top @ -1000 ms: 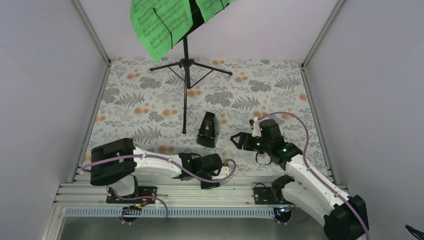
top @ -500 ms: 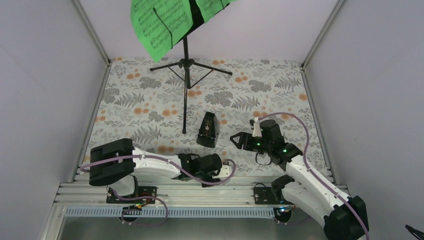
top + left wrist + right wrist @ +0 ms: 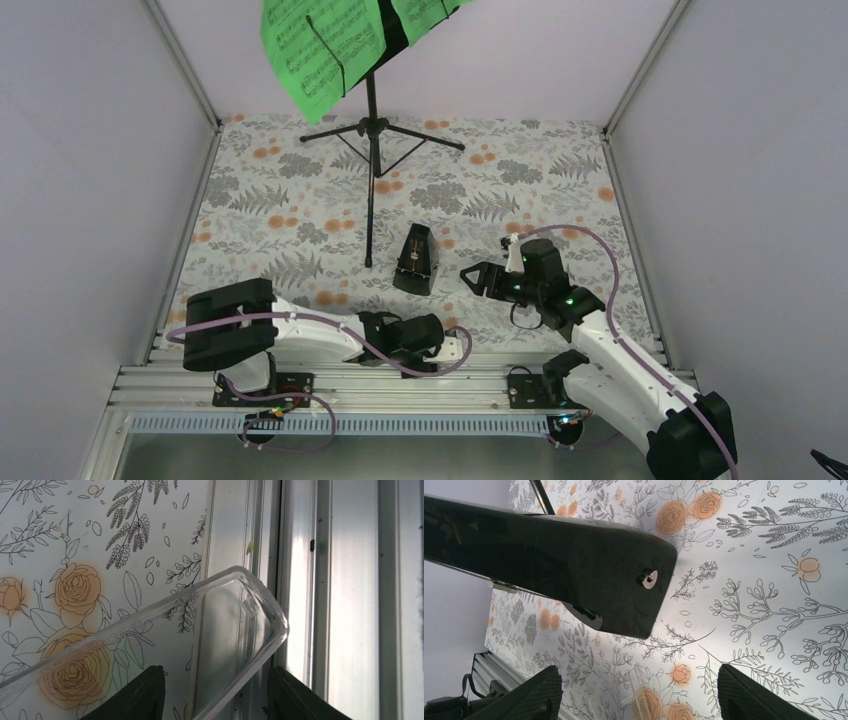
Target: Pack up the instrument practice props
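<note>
Metronome (image 3: 414, 262) upright — apex up, vert. axis

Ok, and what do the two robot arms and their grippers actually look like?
The left arm and right arm both have white links with bulky black joint housings, and a purple cable loops along each. Small green lights glow near the right arm's wrist. The left gripper and right gripper each have two dark, wedge-shaped fingers.
</note>
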Tool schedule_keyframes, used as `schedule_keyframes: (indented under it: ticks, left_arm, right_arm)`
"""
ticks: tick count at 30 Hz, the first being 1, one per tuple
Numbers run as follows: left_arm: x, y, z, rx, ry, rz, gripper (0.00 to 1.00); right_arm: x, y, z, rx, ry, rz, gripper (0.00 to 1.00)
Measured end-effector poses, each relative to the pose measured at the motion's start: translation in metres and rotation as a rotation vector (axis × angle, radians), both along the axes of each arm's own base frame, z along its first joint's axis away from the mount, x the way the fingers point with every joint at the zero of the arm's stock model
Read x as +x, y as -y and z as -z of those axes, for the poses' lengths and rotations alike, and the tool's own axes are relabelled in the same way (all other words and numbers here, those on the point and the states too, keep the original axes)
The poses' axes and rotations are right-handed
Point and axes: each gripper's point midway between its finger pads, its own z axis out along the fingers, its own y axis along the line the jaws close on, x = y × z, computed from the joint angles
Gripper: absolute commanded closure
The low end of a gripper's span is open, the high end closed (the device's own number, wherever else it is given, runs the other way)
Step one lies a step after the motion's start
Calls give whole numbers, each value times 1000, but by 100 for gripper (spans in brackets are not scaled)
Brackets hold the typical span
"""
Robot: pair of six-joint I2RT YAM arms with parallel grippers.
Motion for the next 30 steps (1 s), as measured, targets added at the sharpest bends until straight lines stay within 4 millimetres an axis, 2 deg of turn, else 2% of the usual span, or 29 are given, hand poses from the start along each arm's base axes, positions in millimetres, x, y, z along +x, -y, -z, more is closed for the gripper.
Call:
schedule_keyframes:
  ticks: [8, 17, 24, 26, 30]
  left_arm:
    - [5, 0, 2, 7, 37, -16, 58]
    - [7, 8, 6, -17, 46, -35, 80]
    - [11, 9, 4, -30, 53, -78, 89]
    - [13, 9, 3, -33, 55, -96, 89]
    - [18, 8, 3, -34, 62, -135, 64]
  right_arm:
    - [-1, 0, 4, 9, -14, 4, 26]
    - [-2, -1, 3, 20, -21, 6, 26]
    - [1, -2, 1, 30, -16, 13, 26]
    - [1, -2, 1, 30, -17, 14, 26]
    - [2, -1, 2, 31, -18, 20, 26]
